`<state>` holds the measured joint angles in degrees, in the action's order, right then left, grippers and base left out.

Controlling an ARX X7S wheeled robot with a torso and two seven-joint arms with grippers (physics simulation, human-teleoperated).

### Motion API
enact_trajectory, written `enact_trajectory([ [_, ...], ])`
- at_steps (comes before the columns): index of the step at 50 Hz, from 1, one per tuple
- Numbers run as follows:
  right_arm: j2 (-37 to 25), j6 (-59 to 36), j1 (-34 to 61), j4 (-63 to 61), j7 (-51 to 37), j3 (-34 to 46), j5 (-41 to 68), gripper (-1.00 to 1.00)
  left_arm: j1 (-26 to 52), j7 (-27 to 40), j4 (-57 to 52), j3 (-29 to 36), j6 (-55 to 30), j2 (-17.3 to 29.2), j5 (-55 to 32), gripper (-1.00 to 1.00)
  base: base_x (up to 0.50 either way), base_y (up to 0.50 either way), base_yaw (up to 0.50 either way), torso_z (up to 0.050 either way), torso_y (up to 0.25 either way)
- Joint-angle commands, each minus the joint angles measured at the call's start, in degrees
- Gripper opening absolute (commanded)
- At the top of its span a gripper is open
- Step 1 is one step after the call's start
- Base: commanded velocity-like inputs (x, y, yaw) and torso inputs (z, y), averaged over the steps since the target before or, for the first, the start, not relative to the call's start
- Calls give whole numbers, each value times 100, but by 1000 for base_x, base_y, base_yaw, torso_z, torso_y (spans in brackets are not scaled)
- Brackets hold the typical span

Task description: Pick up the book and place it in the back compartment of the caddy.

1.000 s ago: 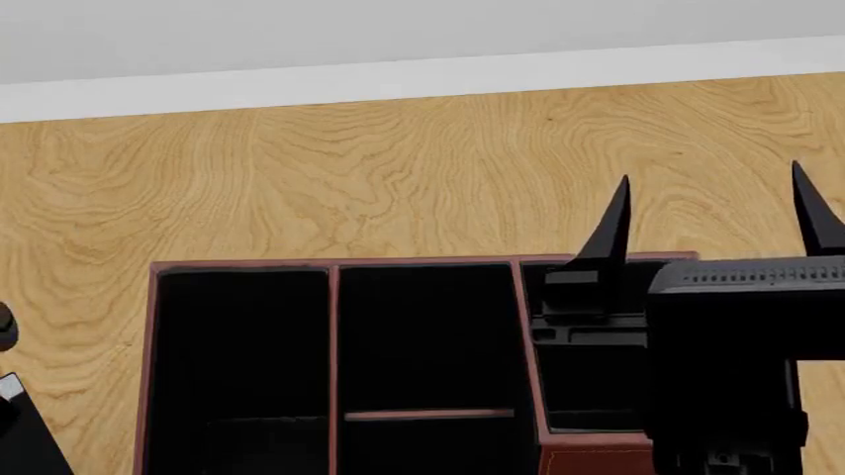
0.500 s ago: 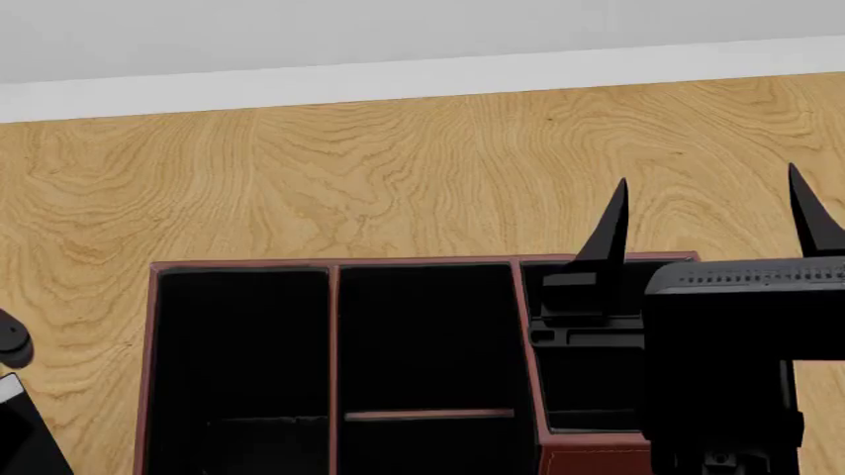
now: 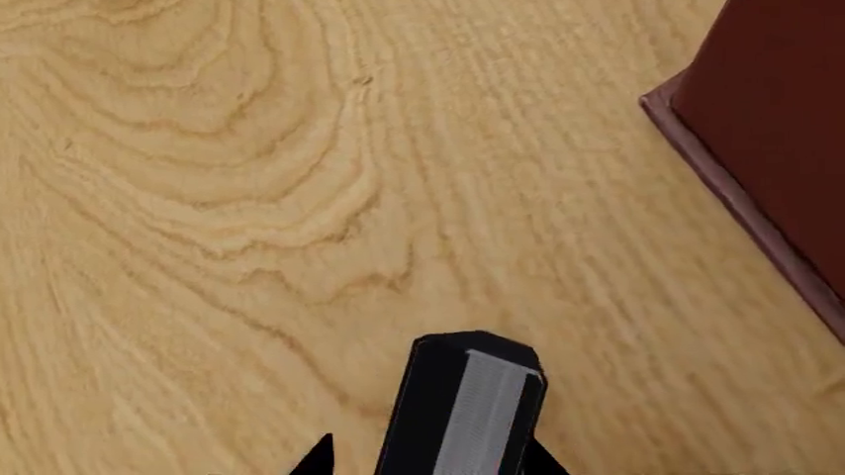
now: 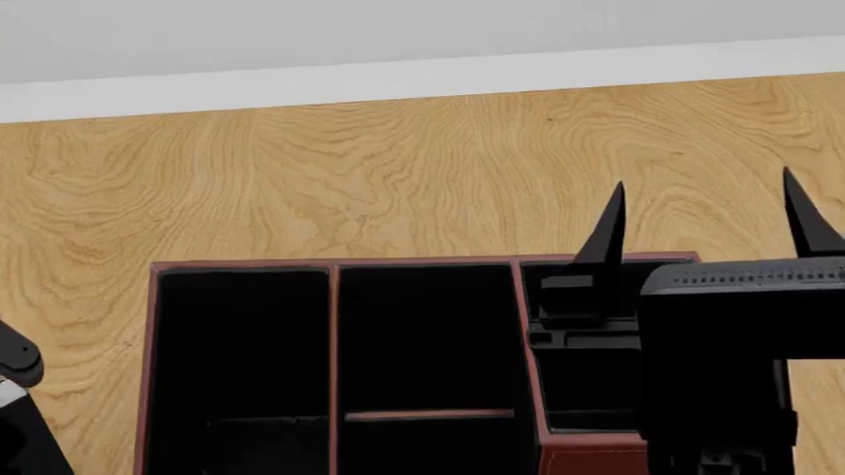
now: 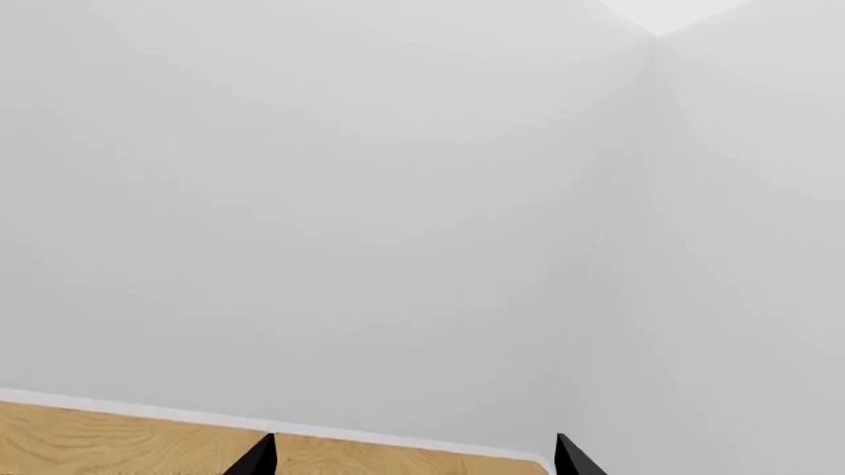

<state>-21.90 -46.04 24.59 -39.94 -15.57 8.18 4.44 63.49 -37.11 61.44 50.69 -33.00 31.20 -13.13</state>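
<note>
In the left wrist view my left gripper point(image 3: 429, 460) is shut on the book point(image 3: 465, 406), a thin black hardback with white page edges, held above the wooden table beside the caddy's outer wall point(image 3: 779, 139). In the head view the dark red-brown caddy point(image 4: 149, 336) lies at the bottom. Its middle column is cut by a reddish cross divider point(image 4: 429, 415), and the back compartment point(image 4: 429, 447) lies on the near side, cropped by the frame edge. My right gripper point(image 4: 700, 198) is open and empty, fingers pointing up over the caddy's right section. It also shows in the right wrist view point(image 5: 416, 457).
Only a part of my left arm point(image 4: 14, 371) shows at the head view's lower left, beside the caddy. The wooden table point(image 4: 396, 178) stretches beyond the caddy to a white wall point(image 4: 396, 40). The right wrist view faces white walls.
The left arm's visible part has slid down and to the right, further into the head view. The right gripper has drifted very slightly left and down. The caddy has not moved.
</note>
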Motion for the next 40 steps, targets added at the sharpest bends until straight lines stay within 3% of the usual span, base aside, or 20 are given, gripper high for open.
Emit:
enact_trajectory([
  [1,-3,4,3,11,-16,19,6,100,8,78,511,-62,285,-178,235,-100,0,0,0,0,0],
  [13,-6,25,-13,27,-42,29,10,100,97,141,710,-76,495,-194,269,-100,2,0,-4,-1,0],
  [26,-54,-36,-38,-69,-43,-48,52,100,-86,647,-1202,-116,-601,614,324,-100,1,0,-2,-2,0],
  [40,-65,-77,11,-104,-42,-29,79,100,288,798,-2255,-73,-1396,1020,505,-100,0,0,0,0,0],
])
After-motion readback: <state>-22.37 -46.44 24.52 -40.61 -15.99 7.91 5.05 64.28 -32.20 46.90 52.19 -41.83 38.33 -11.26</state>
